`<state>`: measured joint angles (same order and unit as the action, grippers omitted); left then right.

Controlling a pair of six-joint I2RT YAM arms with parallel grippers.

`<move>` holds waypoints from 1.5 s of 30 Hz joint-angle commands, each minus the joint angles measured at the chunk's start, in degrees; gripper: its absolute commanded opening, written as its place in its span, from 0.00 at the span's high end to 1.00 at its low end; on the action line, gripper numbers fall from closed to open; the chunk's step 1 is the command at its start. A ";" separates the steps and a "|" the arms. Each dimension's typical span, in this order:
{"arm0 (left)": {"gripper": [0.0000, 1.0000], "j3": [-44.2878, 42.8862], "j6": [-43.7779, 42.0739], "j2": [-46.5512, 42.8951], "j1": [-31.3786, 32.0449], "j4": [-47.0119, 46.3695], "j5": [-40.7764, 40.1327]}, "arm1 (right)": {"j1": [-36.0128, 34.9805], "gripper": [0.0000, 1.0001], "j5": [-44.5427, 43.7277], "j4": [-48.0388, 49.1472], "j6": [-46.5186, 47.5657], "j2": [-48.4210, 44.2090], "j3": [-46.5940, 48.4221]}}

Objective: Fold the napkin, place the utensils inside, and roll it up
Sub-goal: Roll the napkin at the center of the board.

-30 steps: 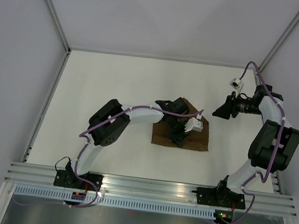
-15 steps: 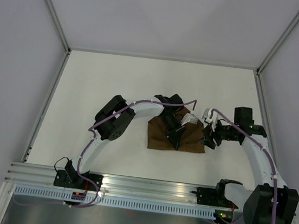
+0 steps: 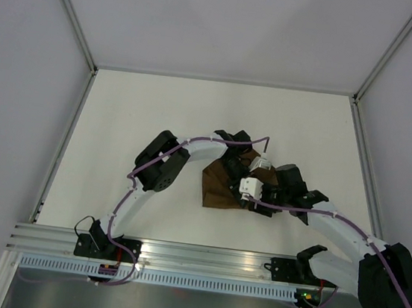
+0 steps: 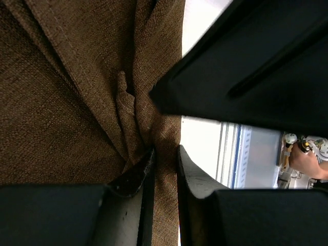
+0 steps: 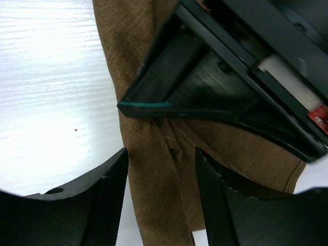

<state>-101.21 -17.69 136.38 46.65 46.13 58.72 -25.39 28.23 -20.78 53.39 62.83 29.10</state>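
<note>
The chief risk was crowding: the right pincer (image 5: 161, 159) hung open over the same ridge of cloth that the left pincer (image 4: 165, 154) had clamped, and the two stood just beside one another, so a careless closing or swing could have knocked finger against finger or caught the wrong layer. The left grip took only a thin pleat, which looked likely to slide out under a hard pull; a pull that held would probably have dragged the whole cloth across the smooth bench (image 3: 143, 116) and spoiled its folds. The napkin (image 3: 217, 189) lay near the middle of the bench, largely beneath both wrists. It was a coarse-woven, matte brown cloth, gathered into soft lengthwise creases that ran together at the left pincer's tips, with a small puckered tuck beside them, and its outline from above looked bunched and uneven, not square. One long edge lay on bare white bench between the right pincer's spread jaws. No knife could be made out in any view, so whether it sat inside the folds could not be told.
</note>
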 commanded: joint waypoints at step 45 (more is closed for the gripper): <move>0.15 10.85 15.14 -13.32 -6.22 -21.07 -15.12 | -6.79 0.93 0.86 -8.84 0.14 19.00 10.53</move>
<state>-92.71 -6.20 126.67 40.42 32.14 50.48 -33.12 25.02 -23.62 52.29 80.38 37.80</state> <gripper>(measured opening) 0.849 0.247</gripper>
